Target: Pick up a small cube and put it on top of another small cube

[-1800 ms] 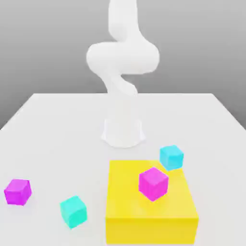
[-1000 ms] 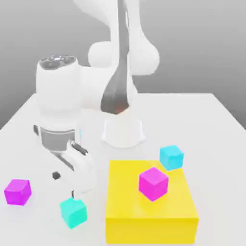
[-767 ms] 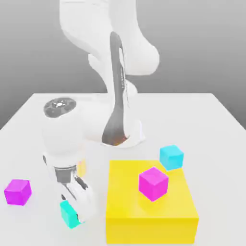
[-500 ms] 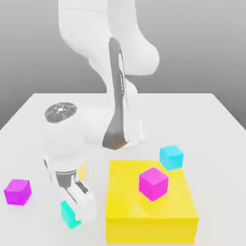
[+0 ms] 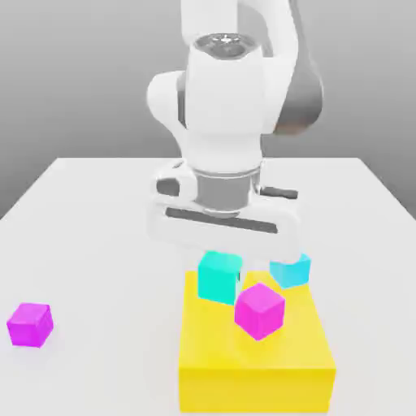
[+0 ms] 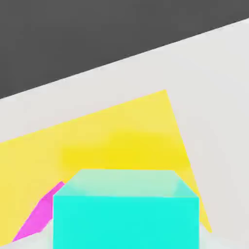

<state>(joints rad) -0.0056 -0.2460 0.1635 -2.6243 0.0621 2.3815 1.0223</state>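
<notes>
A small cyan cube point(image 5: 218, 280) hangs under my gripper point(image 5: 221, 264), which is shut on it, lifted off the table above the back edge of the big yellow block point(image 5: 256, 357). The hand view has this held cube point(image 6: 126, 216) close up, with the yellow block point(image 6: 121, 141) beneath it. The other small cyan cube point(image 5: 294, 270) sits on top of the block at its back edge, to the exterior view's right of the held one, partly covered by my hand.
One magenta cube point(image 5: 260, 310) rests on top of the yellow block, just in front of the held cube, and its edge point(image 6: 41, 214) appears in the hand view. A second magenta cube point(image 5: 30, 324) lies on the white table point(image 5: 97, 244) at the exterior view's left.
My gripper closed on the cyan cube at the table's front left, then lifted it and carried it toward the exterior view's right, over the yellow block.
</notes>
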